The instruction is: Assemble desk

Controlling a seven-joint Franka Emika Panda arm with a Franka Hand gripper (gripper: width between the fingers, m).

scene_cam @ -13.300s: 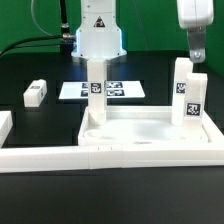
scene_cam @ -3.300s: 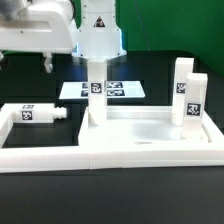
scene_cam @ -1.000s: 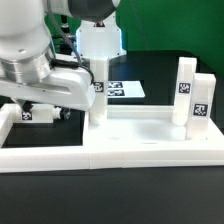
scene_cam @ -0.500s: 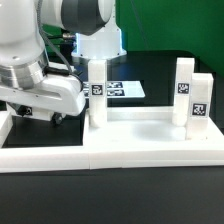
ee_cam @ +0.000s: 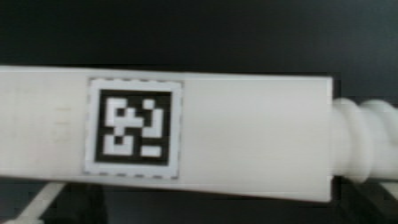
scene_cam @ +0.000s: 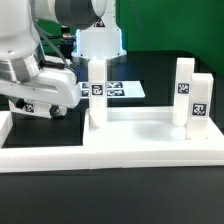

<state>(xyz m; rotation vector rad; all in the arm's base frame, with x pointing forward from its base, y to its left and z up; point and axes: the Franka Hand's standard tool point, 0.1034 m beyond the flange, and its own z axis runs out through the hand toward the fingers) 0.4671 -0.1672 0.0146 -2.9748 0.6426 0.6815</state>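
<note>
The desk's white rimmed tabletop (scene_cam: 150,128) lies flat with three white leg blocks standing in it: one (scene_cam: 95,92) at its far left corner and two (scene_cam: 183,88) (scene_cam: 198,106) at the exterior view's right. A fourth leg (scene_cam: 30,107) lies on its side on the black table, left of the tabletop. My gripper (scene_cam: 36,104) hangs low over this leg, open, with its fingers both on one side of it. In the wrist view the leg (ee_cam: 196,125) fills the picture, showing its square tag (ee_cam: 134,125) and ribbed peg end (ee_cam: 368,140). The fingertips are hidden there.
A long white border rail (scene_cam: 60,156) runs along the front and turns up at the exterior view's left (scene_cam: 4,124). The marker board (scene_cam: 125,90) lies behind the tabletop. The robot's white base (scene_cam: 100,42) stands at the back.
The arm has moved far toward the exterior view's left and settled over the lying leg. The jaws have stayed open, and the leg has been turned crosswise.
</note>
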